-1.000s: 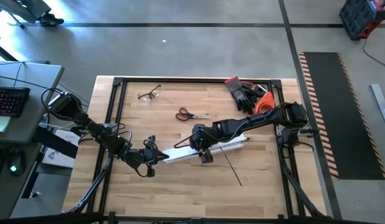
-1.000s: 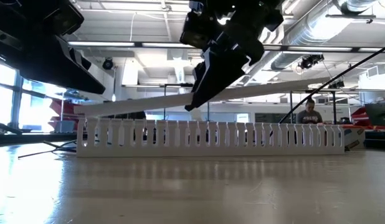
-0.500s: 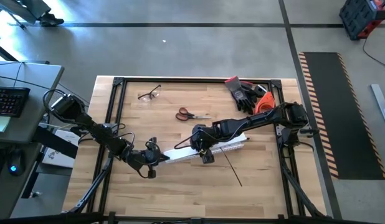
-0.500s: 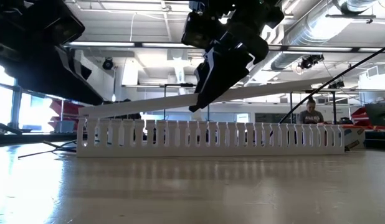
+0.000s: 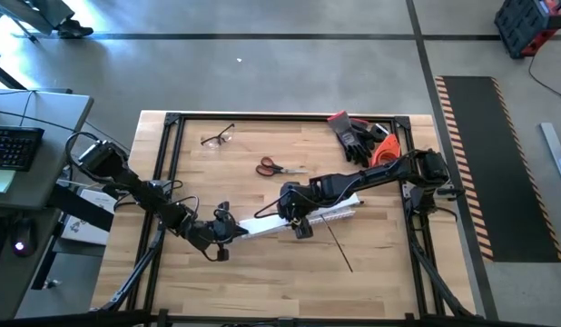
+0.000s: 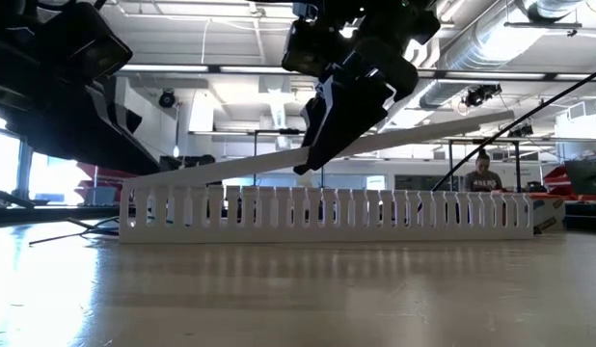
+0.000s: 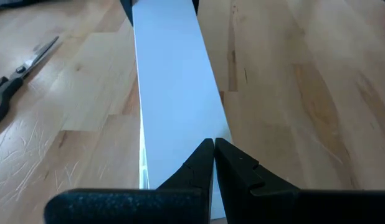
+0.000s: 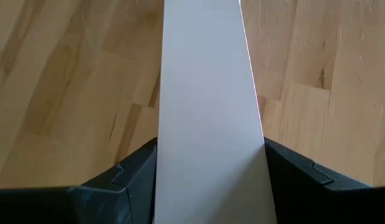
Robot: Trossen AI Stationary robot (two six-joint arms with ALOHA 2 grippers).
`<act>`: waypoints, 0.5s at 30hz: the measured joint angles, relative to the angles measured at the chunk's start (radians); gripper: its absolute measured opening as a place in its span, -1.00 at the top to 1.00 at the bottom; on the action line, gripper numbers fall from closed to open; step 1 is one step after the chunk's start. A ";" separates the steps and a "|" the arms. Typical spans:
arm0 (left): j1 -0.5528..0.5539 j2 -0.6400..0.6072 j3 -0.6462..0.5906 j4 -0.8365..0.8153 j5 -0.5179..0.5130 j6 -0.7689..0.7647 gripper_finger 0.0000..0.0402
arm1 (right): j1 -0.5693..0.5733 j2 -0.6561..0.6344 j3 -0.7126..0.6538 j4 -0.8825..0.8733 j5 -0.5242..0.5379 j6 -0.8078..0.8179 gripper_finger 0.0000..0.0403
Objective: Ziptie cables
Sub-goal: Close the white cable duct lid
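A flat white cover strip lies slanted over the white slotted duct. Its left end is down at the duct's top and its right end is raised. My right gripper is shut on the strip near its middle. My left gripper is shut, with its tips on the strip's left end. The ziptie, a thin black strip, sticks up slanting from the duct toward the near side, clear of the table. The cables are hidden in every view. My left gripper presses its shut fingertips on the top face of the cover strip near its left end, slanting down from the table's left. That end sits low over the duct. My right gripper pinches the cover strip across its width, one finger on each long edge. The fingers slant down from the table's right. The strip's right part is held up clear of the duct.
Red-handled scissors and safety glasses lie toward the far side of the table. Black and orange gloves sit at the far right corner. A black frame runs along the table's edges. Bare wood lies near the front edge.
The cover strip's left end has sunk from just above the duct to the duct's top under my left gripper, which has lowered a little with it. The right part has stayed raised in my right gripper, so the strip now tilts more steeply.
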 joint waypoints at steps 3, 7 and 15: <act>0.001 -0.019 -0.001 0.015 0.008 0.035 1.00 | 0.005 0.001 0.009 0.009 0.005 -0.013 -0.08; 0.000 -0.071 -0.001 0.012 0.011 0.069 1.00 | 0.009 0.002 0.039 0.008 0.026 -0.032 -0.07; 0.001 -0.097 -0.001 -0.018 0.011 0.073 1.00 | 0.006 0.006 0.043 -0.034 0.026 -0.031 -0.07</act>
